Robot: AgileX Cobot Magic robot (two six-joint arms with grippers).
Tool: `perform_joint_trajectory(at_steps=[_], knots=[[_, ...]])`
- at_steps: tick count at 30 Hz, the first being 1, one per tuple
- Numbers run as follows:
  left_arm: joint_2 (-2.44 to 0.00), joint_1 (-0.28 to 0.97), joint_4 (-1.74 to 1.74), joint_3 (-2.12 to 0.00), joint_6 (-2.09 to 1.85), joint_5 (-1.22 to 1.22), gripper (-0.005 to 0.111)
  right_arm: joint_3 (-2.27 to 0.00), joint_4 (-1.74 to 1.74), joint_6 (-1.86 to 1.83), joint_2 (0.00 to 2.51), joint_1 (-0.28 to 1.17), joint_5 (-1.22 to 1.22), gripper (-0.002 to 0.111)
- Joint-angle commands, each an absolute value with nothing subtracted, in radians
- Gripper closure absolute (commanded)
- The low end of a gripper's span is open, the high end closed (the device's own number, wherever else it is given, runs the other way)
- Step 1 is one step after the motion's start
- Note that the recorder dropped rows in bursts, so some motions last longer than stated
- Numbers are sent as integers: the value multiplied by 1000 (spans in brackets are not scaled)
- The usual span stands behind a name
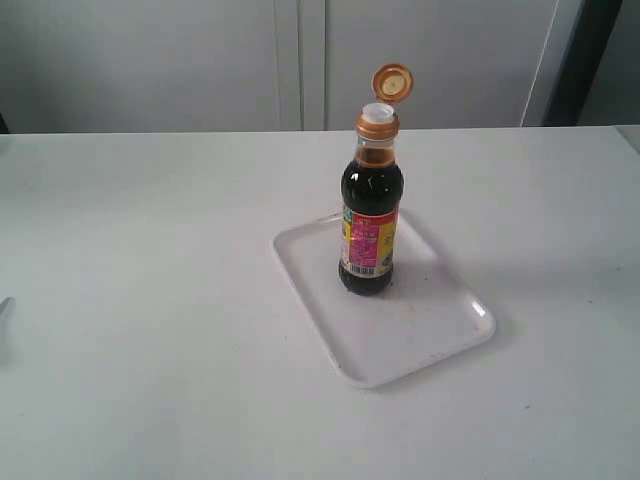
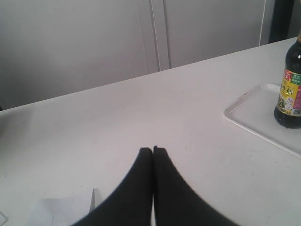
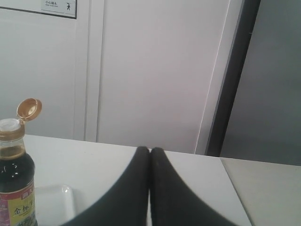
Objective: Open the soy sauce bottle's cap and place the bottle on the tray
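The soy sauce bottle point(image 1: 370, 225) stands upright on the white tray point(image 1: 430, 330), dark liquid inside, red-pink and yellow label facing the camera. Its orange-brown cap point(image 1: 392, 83) is flipped up on its hinge, and the white spout point(image 1: 378, 113) is bare. The bottle point(image 2: 289, 92) and tray point(image 2: 251, 113) also show in the left wrist view, far from my left gripper point(image 2: 153, 149), which is nearly shut. In the right wrist view the bottle point(image 3: 16, 186) with its raised cap point(image 3: 29, 109) stands beside my right gripper point(image 3: 150, 149), shut and empty. Neither gripper appears in the exterior view.
The white table point(image 1: 150, 300) runs out around the tray on all sides. A pale wall with panel seams point(image 1: 300, 60) stands behind the table. A dark vertical frame point(image 3: 233, 75) is at the far right.
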State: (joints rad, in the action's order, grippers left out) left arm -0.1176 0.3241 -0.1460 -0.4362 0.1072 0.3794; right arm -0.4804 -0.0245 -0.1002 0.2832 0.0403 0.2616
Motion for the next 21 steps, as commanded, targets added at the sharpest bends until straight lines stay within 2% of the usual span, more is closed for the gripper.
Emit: perform_joint_trajectory(at_steps=[1, 13, 21], knots=[[-110, 322, -135, -429, 113, 381, 107, -476, -30, -94, 282, 28, 262, 108], [-110, 322, -76, -425, 35, 379, 107, -476, -30, -94, 282, 28, 262, 108], [-81, 315, -67, -332, 28, 268, 107, -476, -30, -94, 282, 28, 262, 108]])
